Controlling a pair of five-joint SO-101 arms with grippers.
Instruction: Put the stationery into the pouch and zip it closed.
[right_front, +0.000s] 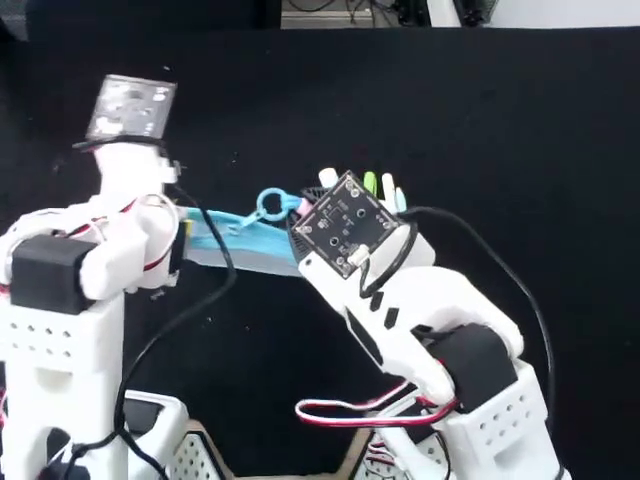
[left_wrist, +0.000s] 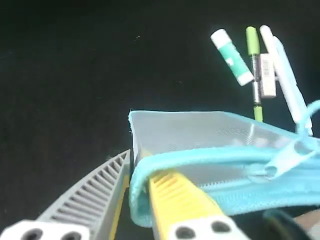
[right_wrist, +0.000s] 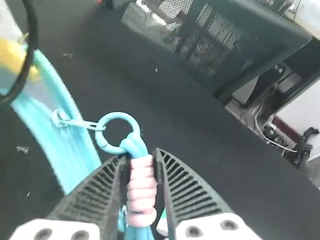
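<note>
Gripping one short end of the pouch (left_wrist: 200, 132), the left gripper (left_wrist: 139, 167) had its jaws closed on the fabric. The yellow finger (left_wrist: 172, 192) was tucked under the blue zip edge and the grey finger (left_wrist: 95, 192) pressed outside the mesh wall. Judged purpose: an anchor, so the pouch would not slide when the zip was hauled.

The right gripper (right_wrist: 140, 159) was clamped on the pink strap (right_wrist: 141, 187) tied to the blue ring (right_wrist: 117, 131) of the zip pull. The strap ran straight between the jaws and made a bigger handle than the slider itself.

The pouch was held stretched above the black table (right_front: 500, 120) between the two arms. The stationery (left_wrist: 255, 60) (glue stick, green pen, pale pens) lay fanned on the table just beyond the pouch, none of it inside.

Judgement: both holds suited working the zip, with filling not yet done. Which way the zip was meant to go, I could not tell.
</note>
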